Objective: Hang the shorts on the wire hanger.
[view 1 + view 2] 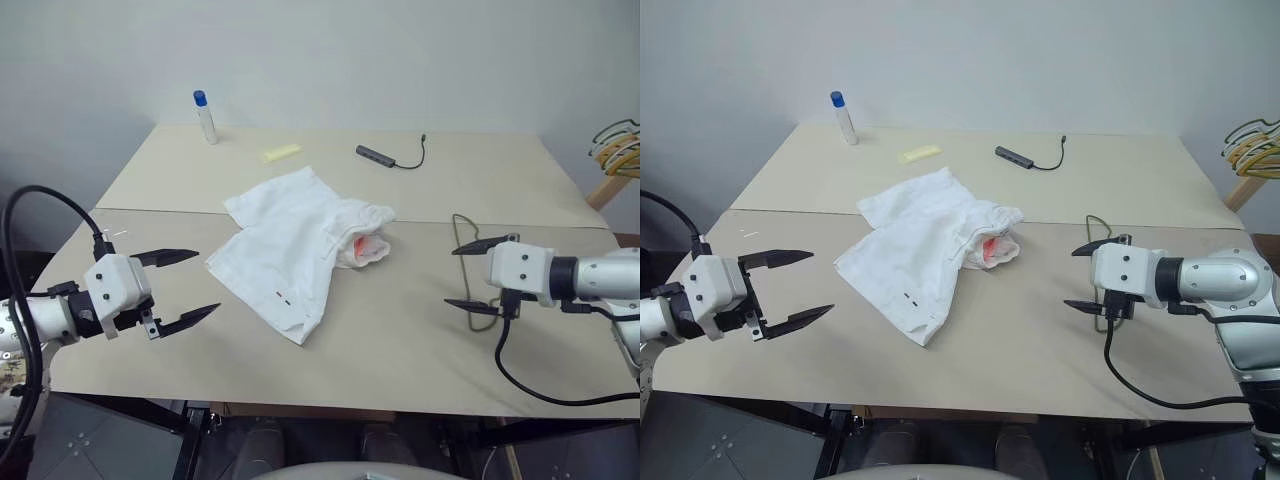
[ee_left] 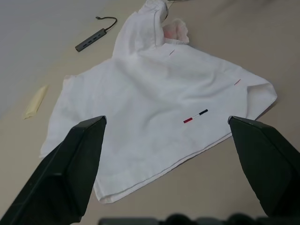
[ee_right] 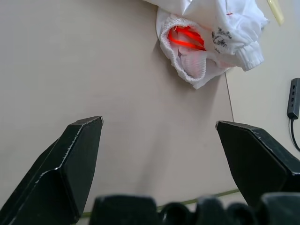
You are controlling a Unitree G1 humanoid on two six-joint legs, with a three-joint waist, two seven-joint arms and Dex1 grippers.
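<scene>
Shorts (image 1: 290, 245) lie crumpled mid-table on the tan tabletop (image 1: 400, 340), white cloth, gathered waistband (image 1: 365, 245) turned toward the robot's right with a pinkish-red patch showing inside, tiny dark-and-red mark (image 2: 195, 116) near the near hem. Nothing holds them.

Wire hanger (image 1: 462, 235), thin olive-green, lies flat on the table right of the shorts, mostly hidden behind the right gripper (image 1: 478, 275); only part of its wire loop shows, and a sliver of green wire runs along the edge of the right wrist view.

Left gripper (image 1: 185, 288) hovers off the near-left corner of the shorts, fingers spread wide, empty, aimed at the hem side. Right gripper hangs over the hanger, fingers also spread wide and empty, pointed inward toward the waistband. It does not touch the wire.

Judgement: start pose, nothing grasped yet; arms flank the cloth so one can take the hanger and the other the shorts.

Clutter at the far side: small bottle with blue cap (image 1: 205, 116), yellow strip (image 1: 281, 152), dark USB hub with cable (image 1: 390, 157). Bunched yellow and dark hangers on a wooden rack (image 1: 615, 150) at far right, not the target.
</scene>
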